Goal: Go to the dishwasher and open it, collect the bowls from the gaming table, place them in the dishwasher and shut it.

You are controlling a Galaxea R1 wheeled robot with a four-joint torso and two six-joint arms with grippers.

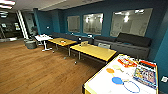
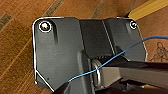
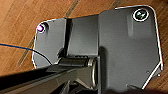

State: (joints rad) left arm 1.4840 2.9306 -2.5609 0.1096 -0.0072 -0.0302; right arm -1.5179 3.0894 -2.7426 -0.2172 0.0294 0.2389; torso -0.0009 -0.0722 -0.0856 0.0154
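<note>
- grippers: neither wrist view lets me tell whether the fingers are apart or together; both arms hang over wood floor.
- bowls: an orange bowl and a blue bowl sit close together on the white table, beside a games box.
- judgement: this looks like the approach to collect them; stop square to the table edge, with both bowls within easy reach and clear of the yellow table.
</note>
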